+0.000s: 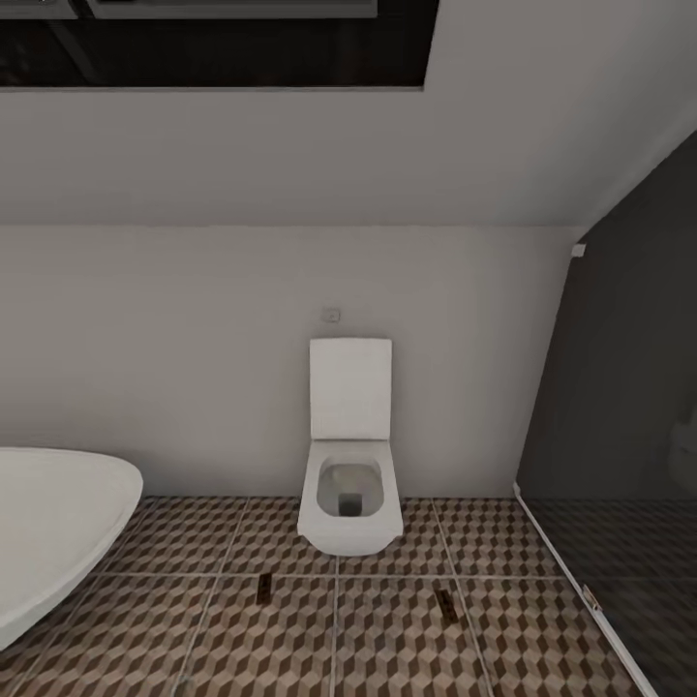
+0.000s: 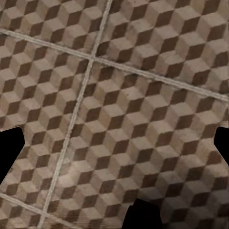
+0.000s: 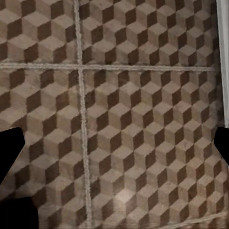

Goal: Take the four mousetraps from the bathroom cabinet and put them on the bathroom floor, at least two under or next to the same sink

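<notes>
The head view looks at a white toilet (image 1: 349, 484) with its lid raised against a pale wall (image 1: 194, 368). The curved rim of a white bathtub (image 1: 58, 523) enters from the left, and a dark glass shower panel (image 1: 620, 387) stands on the right. The bathroom floor (image 1: 387, 639), tiled in a brown, beige and white cube pattern with pale grout lines, runs along the foot of the wall. Two mousetraps lie flat on it in front of the toilet, well apart: the left mousetrap (image 1: 264, 588) sits toward the bathtub side, and the right mousetrap (image 1: 445, 604) toward the shower side. Both are small dark slabs, too small for any detail. In the left wrist view the left tool (image 2: 114, 143) hangs over bare tiles, its dark fingertips (image 2: 10, 152) spread wide at the edges, holding nothing. The right tool (image 3: 114, 148) shows the same wide spread over the tiles, with a pale strip (image 3: 223, 47) along one edge.
</notes>
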Available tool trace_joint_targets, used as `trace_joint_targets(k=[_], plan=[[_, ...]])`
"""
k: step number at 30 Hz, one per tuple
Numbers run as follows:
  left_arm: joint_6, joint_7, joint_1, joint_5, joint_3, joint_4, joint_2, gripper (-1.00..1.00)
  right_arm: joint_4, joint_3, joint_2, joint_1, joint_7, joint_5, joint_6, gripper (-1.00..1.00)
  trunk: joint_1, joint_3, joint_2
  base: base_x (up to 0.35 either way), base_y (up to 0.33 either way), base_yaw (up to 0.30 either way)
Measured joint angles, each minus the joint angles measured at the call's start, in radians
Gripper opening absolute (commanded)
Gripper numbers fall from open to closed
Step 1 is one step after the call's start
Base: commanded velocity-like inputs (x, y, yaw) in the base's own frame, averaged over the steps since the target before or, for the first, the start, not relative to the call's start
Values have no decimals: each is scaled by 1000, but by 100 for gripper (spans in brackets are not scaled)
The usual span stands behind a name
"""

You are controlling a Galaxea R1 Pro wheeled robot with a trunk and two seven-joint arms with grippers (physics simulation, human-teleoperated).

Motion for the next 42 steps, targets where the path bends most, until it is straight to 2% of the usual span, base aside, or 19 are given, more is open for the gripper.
trace_joint_targets(k=[4,15,21,25,28,37,42], plan=[[-2,-6,53,10,0,0,-2,100,0,0,1,53,1,-1,-2,100,-15,13,28,0,0,0],[-9,-14,148,15,0,-1,-16,100,1,0,10,151,5,-1,-2,100,-58,47,105,0,0,0],[-38,-17,191,14,-1,-1,-24,100,2,-1,20,193,24,0,-4,100,-81,66,147,0,0,0],[-85,-20,222,15,-1,-1,-35,100,1,-1,31,227,51,-1,-6,100,-96,78,175,0,0,0],[-121,-23,235,17,-1,-2,-39,100,1,-2,37,241,69,-2,-11,100,-107,88,196,0,0,0],[-153,-28,245,19,-1,-1,-43,100,0,-7,40,253,96,-25,-48,100,-142,116,259,0,0,0],[-159,-29,247,19,-2,-1,-44,100,-4,-9,39,255,101,-75,-63,100,-161,132,294,0,0,0]])
